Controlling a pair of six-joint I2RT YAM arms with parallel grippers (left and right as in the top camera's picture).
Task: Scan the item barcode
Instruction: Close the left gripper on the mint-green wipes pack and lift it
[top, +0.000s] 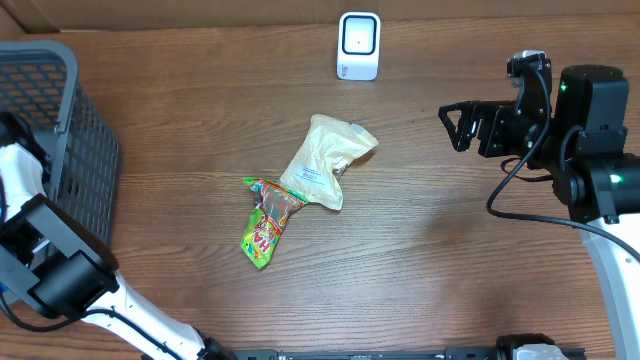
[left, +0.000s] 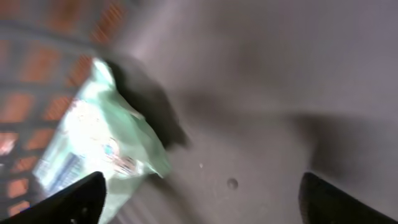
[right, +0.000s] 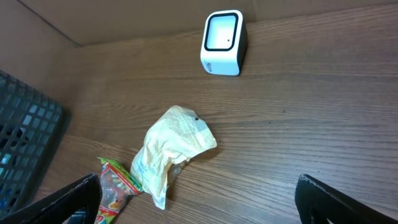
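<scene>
Closest to the lens on the left wrist, the left gripper (left: 199, 204) shows me only its two dark fingertips (left: 74, 200) at the bottom corners, spread wide with nothing between them. Just beyond the left-hand tip lies a pale green packet (left: 102, 146), badly blurred, against the mesh wall of the grey basket (top: 70, 110). It looks to be inside the basket, though I cannot tell what it rests on. From overhead, the basket sits at the far left edge of the table (top: 450, 270). Out on the bare wood near the middle lies a cream pouch (top: 322, 158), its near end touching the top of a colourful snack packet (top: 264, 222), which points toward the near side. The white scanner (top: 359, 45) stands at the far edge, well apart from both. The right gripper (top: 455, 128) hovers to the right of the pouch, its jaws wide apart and holding nothing, well clear of pouch and packet alike.
</scene>
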